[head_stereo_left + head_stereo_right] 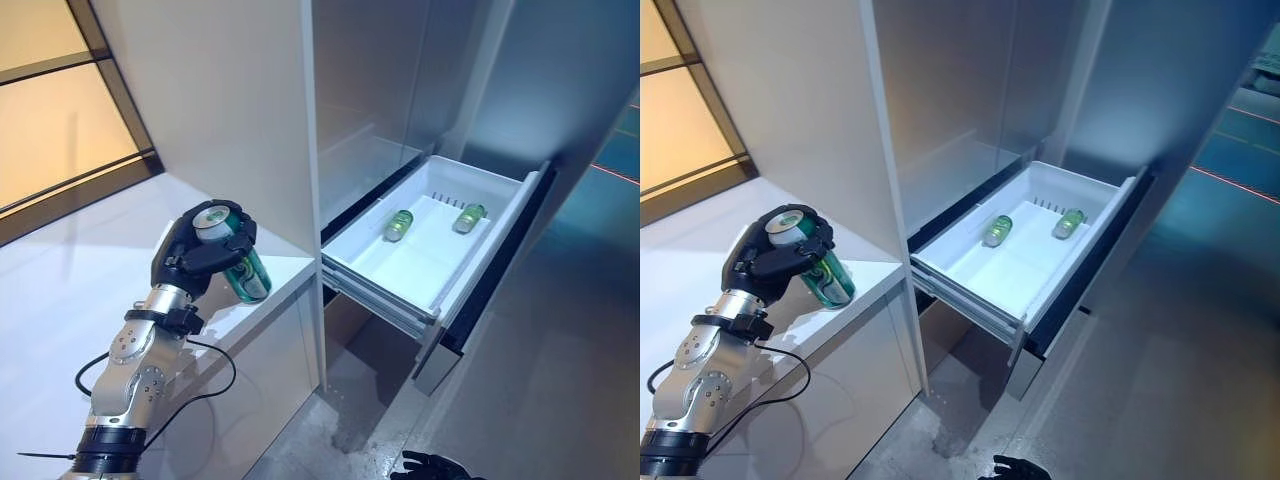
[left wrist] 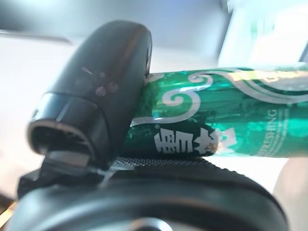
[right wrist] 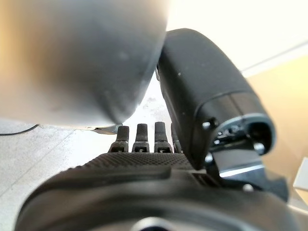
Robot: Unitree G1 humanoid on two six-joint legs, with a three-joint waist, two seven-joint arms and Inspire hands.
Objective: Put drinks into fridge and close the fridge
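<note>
The left hand (image 1: 200, 250) was curled round a green can (image 1: 238, 262), thumb (image 2: 103, 96) pressed against the can's side and fingers wrapped over it, as the left wrist view confirmed. The can was tilted, its silver top up toward the hand's back and its base angled down toward the front edge of the white bench (image 1: 80, 290). It was held just above the bench near the corner where the bench met the tall white cabinet panel (image 1: 250, 100).

Beside that panel stood the fridge (image 1: 400, 90), its lower drawer (image 1: 490, 250) pulled well out. Two more green cans lay on their sides on the white floor of the drawer, toward its rear wall: one can (image 1: 398, 224) nearer the fridge's inner side, the other can (image 1: 468, 217) nearer the drawer's far side wall. They were apart from each other and roughly parallel.

The right hand (image 1: 432, 467) showed only at the bottom edge of the head views, low over the grey floor (image 1: 560, 380). In its own wrist view the fingers (image 3: 143, 137) stood straight in a row, relaxed and holding nothing.
</note>
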